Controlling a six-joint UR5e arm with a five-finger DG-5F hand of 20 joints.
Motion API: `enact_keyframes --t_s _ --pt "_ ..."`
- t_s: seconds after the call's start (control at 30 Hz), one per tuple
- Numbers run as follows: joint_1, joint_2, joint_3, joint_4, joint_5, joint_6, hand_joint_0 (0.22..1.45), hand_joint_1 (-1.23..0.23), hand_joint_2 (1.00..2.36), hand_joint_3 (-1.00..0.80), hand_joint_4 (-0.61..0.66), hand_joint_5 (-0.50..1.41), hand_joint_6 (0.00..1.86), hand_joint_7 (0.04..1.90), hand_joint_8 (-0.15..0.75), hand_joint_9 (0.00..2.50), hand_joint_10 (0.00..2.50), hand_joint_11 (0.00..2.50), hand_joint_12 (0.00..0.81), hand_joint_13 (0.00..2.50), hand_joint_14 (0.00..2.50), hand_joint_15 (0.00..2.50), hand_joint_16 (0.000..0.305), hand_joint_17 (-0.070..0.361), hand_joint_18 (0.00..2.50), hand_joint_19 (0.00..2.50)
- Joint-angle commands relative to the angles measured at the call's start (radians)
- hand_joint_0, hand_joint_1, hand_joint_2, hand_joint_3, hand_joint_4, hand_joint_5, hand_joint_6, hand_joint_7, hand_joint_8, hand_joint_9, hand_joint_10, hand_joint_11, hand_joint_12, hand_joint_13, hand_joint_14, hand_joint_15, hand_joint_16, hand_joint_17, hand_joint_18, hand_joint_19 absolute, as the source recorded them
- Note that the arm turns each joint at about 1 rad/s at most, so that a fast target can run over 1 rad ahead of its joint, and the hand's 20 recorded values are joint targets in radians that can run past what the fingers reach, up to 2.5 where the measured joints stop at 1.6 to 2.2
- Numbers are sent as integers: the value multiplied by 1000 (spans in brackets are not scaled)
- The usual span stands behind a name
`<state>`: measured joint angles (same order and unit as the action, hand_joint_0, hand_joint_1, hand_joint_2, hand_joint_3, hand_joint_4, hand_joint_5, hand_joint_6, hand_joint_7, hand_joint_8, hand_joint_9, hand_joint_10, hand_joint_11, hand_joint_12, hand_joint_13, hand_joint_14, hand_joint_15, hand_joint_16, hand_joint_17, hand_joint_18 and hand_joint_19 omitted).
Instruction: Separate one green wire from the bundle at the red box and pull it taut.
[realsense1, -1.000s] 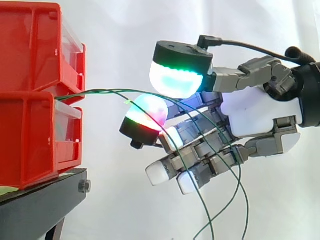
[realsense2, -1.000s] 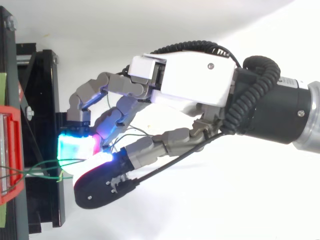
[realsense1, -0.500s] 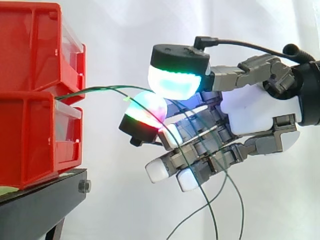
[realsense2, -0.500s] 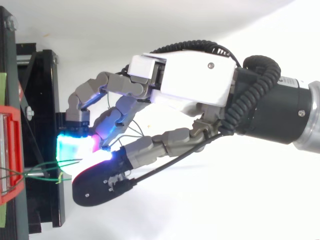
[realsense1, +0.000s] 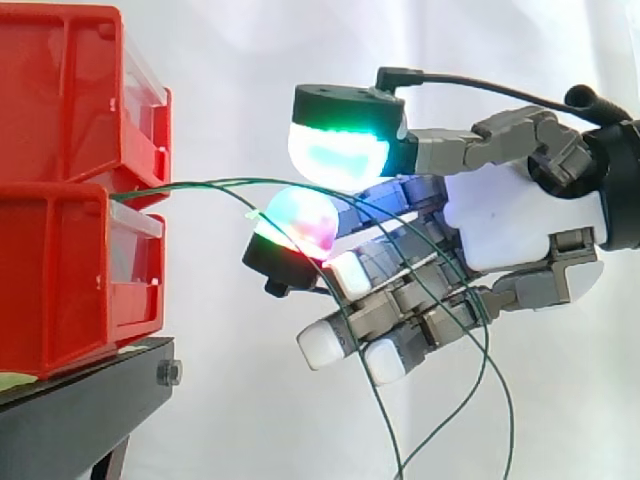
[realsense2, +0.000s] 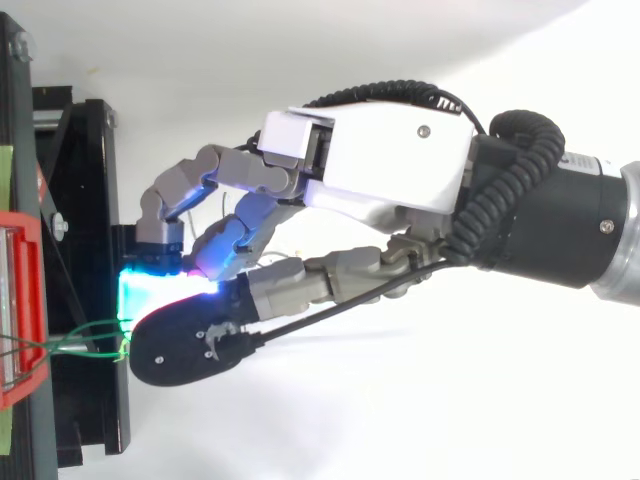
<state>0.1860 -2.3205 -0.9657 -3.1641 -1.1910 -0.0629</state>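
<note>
Two or three thin green wires (realsense1: 210, 183) leave the gap between the two stacked red bins (realsense1: 60, 270) and arc right into my hand (realsense1: 520, 225). They pass between the green-glowing thumb pad (realsense1: 335, 150) above and a red-and-green finger pad (realsense1: 298, 222) below. The two pads nearly meet around them. Past the pinch the wires hang slack across the curled lower fingers and loop below the hand. From above, the thumb's black back (realsense2: 185, 345) covers the finger pad, and the wires (realsense2: 85, 340) run left to the red bin (realsense2: 20, 300).
The bins stand on a black stand (realsense1: 80, 410), whose edge lies just left of the fingertips in the top view. A white curtain is behind, with free room under and right of the hand.
The thumb has swung left and over the finger pad, narrowing the gap round the wires. The hanging wire loops have shifted a little below the hand.
</note>
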Motion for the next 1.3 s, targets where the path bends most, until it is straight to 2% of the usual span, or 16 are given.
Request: enact_keyframes --t_s 0.0,0.27,0.47,0.53,0.73,1.07,1.27 --pt "0 0 1 -2 -1 0 547 -642 1009 -401 131 -150 902 928 274 1015 20 679 346 777 18 463 48 107 725 653" --pt "0 0 1 -4 -1 2 517 -639 1003 -459 141 -151 904 907 284 1013 20 667 355 785 19 460 50 112 739 646" --pt "1 0 1 -2 -1 11 547 -676 1010 -381 134 -152 902 920 277 1009 19 665 347 781 17 462 48 108 728 654" --pt "1 0 1 -4 -1 12 563 -702 1015 -305 129 -153 901 926 276 1005 22 671 342 782 18 468 47 107 723 657" --pt "1 0 1 -4 -1 12 579 -745 1017 -255 124 -155 903 933 273 998 22 666 341 779 18 469 47 106 720 659" --pt "1 0 -1 -2 2 23 617 -826 1017 -299 92 -159 906 913 264 983 22 678 336 785 19 467 46 104 733 651" --pt "1 0 -1 -20 2 38 645 -887 1007 -416 98 -160 911 891 257 977 20 678 333 797 18 466 46 103 754 640"
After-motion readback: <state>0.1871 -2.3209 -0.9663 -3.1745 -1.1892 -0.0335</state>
